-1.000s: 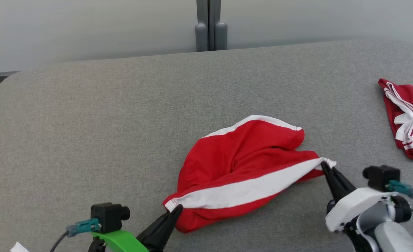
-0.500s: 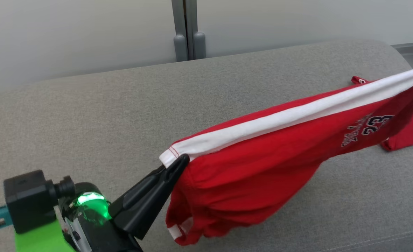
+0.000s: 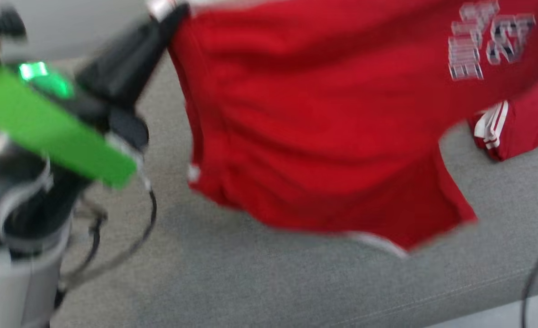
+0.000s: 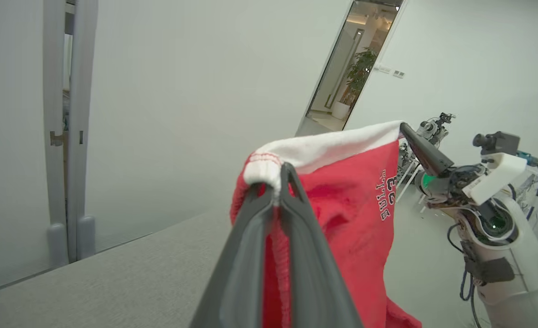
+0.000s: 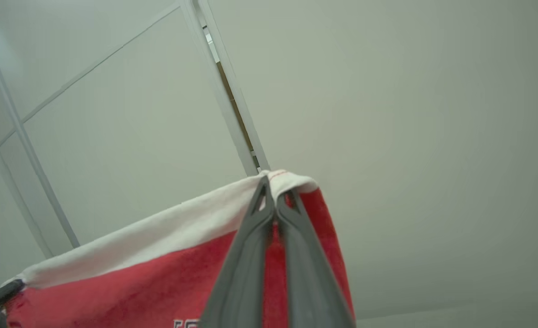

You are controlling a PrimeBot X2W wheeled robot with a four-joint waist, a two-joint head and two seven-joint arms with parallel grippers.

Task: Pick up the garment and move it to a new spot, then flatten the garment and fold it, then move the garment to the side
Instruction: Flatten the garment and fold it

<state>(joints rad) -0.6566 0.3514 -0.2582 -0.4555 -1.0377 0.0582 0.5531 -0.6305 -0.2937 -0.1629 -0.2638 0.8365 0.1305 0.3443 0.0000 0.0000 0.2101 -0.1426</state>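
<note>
**Where two corners carry the load: red shorts hung in the air by the side stripe**

As each wrist view shows, the left gripper (image 4: 278,175) is pinched tight on one end of the white side stripe. The right gripper (image 5: 276,187) is pinched likewise on the other end, with no gap between either pair of fingers. Between them the red shorts (image 3: 314,114) hang as a loose sheet above the grey table (image 3: 269,291). The hem appears clear of the surface, though the head view is blurred, and the number print (image 3: 488,41) faces the head camera. Judged from the drape, the cloth is light, limp and not fragile, and it will swing and fold on itself. The stripe ends, thicker and stitched, are therefore the sound holds, best held spread and taut. Farther right, a second red garment (image 3: 519,132) lies on the table, near the hanging side. Beyond stands a pale wall (image 4: 182,91).
</note>
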